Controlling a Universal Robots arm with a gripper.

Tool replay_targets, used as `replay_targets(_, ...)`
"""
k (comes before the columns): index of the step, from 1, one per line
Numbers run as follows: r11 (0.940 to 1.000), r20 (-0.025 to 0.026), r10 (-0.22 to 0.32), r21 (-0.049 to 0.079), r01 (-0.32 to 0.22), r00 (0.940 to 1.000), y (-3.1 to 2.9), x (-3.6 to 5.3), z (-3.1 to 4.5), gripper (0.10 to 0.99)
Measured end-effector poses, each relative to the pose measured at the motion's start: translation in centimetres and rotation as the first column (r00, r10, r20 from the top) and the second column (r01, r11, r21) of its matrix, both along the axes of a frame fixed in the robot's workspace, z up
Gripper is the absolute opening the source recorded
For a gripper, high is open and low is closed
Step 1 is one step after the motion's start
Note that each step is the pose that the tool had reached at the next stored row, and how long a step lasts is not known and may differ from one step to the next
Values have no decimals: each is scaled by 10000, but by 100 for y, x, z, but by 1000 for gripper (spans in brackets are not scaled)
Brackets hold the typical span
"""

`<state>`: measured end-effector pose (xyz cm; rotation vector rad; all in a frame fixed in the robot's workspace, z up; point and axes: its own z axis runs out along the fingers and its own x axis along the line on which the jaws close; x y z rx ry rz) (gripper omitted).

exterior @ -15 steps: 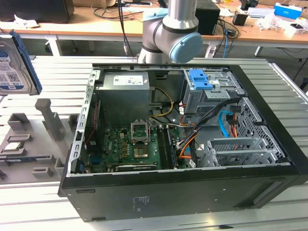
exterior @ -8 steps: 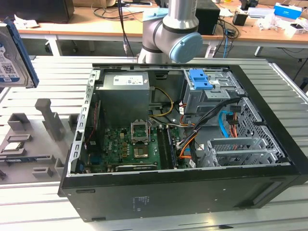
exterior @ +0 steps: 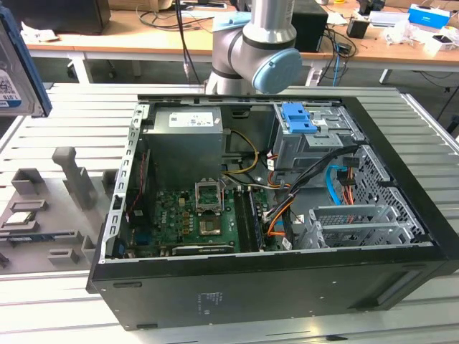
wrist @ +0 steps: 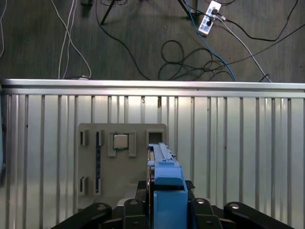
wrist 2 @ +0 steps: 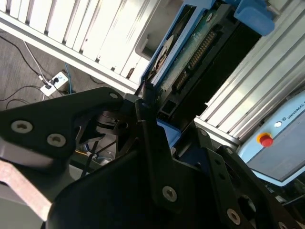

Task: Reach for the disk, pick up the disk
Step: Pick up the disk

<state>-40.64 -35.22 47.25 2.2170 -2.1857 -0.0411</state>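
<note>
We judge the pick-up done: our gripper (wrist: 167,212) clamps the disk (wrist: 167,181) edge-on, raised above the grey fixture tray (wrist: 121,162), left of the computer case (exterior: 272,287).

White printed labels sit on the disk (exterior: 18,68) at the exterior view's left edge and on the power supply (exterior: 192,119) inside the open computer case (exterior: 287,290), whose outer panel carries small pale print, none of it legible. In the second wrist view, lettering runs along a pale control unit (wrist 2: 288,143) beside its red button (wrist 2: 266,140).
</note>
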Motion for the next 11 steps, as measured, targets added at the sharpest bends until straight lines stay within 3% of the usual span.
replay_targets(4,10000,-3,0,0,0,10000,0,3,194,369)
replay_targets(9,10000,-5,0,0,0,10000,0,5,316,369)
replay_targets(11,10000,-6,0,-1,0,10000,0,6,419,369)
